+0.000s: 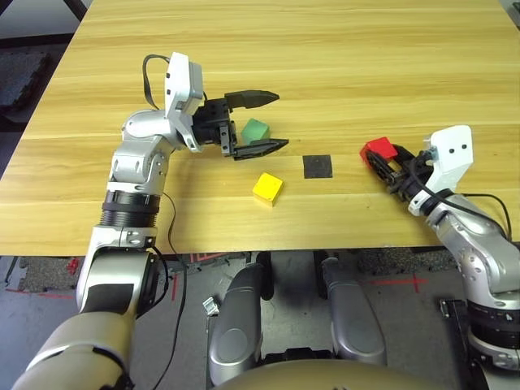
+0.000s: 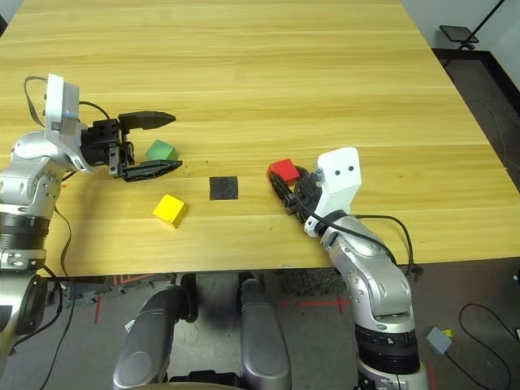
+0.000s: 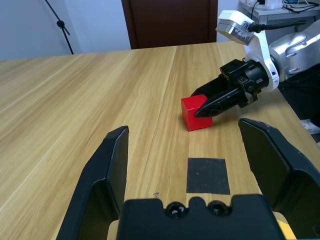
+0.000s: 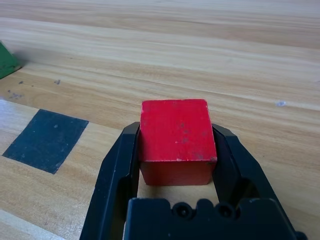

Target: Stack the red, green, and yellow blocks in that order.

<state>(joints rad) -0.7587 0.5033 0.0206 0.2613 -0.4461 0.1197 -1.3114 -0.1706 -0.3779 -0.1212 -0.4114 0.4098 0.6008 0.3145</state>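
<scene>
Over on the right side of the bench (image 1: 325,65), the right hand (image 4: 176,165) has its two black fingers pressed against opposite faces of the red block (image 4: 176,137), which sits on the wood just beside the flat black square patch (image 1: 318,166). That looks like the opening step: red goes down first as the base, so this hand's job now is probably to carry or nudge the cube onto its stacking spot, quite possibly that black patch, and set it square.

Across on the left, the left hand (image 1: 258,123) is spread wide, holding nothing, with the green block (image 1: 255,130) lying on the table below it, apparently not touched. Green is second in the order, so that hand seems staged for its pick. Closing evenly on the two flat sides would keep the cube from twisting.

Nearer the front edge, the yellow block (image 1: 267,188) waits alone, slightly turned, well clear of both hands.

All three are small matte cubes with crisp edges; the red one shows faint scuffs on top. Pale wood, smooth and long-grained, covers the bench. Flat faces should stack steadily if each is lowered level and centred.
</scene>
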